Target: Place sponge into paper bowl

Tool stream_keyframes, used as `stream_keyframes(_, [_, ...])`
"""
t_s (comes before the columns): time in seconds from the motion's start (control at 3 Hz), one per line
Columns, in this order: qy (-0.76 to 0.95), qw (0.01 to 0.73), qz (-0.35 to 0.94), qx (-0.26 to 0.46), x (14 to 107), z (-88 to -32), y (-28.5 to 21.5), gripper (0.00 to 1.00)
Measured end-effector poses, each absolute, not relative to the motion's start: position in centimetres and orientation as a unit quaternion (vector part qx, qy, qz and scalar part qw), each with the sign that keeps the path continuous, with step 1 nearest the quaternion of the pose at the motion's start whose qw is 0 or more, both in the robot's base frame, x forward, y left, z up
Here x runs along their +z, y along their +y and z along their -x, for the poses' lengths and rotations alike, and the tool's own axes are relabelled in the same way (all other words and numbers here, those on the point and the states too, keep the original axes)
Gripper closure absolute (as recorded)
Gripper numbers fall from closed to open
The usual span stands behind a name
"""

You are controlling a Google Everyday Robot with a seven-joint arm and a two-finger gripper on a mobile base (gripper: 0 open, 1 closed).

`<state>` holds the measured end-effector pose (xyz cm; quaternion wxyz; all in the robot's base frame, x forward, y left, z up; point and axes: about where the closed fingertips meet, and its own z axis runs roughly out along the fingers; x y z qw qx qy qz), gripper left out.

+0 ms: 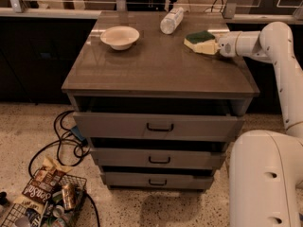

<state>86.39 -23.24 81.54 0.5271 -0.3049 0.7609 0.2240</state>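
Note:
The sponge (198,41), pale yellow foam with a dark green top, is at the right rear of the brown cabinet top (161,65). My gripper (207,47) reaches in from the right and is shut on the sponge's right end, holding it at or just above the surface. The paper bowl (120,37), cream and shallow, stands at the left rear of the top, well to the left of the sponge. It is empty.
A clear plastic bottle (171,21) lies on its side at the rear middle, between bowl and sponge. The cabinet has three drawers (160,126), slightly open. Cables (66,136) and a wire basket of snacks (45,200) lie on the floor at lower left.

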Motion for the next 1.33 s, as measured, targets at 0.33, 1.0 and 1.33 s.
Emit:
stream_keyframes(0.33, [0.761, 0.527, 0.305, 0.224, 81.55, -86.39, -23.24, 1.0])
stream_keyframes(1.0, [0.761, 0.527, 0.305, 0.224, 81.57, -86.39, -23.23, 1.0])
stream_keyframes(1.33, [0.761, 0.527, 0.305, 0.224, 81.58, -86.38, -23.23, 1.0])
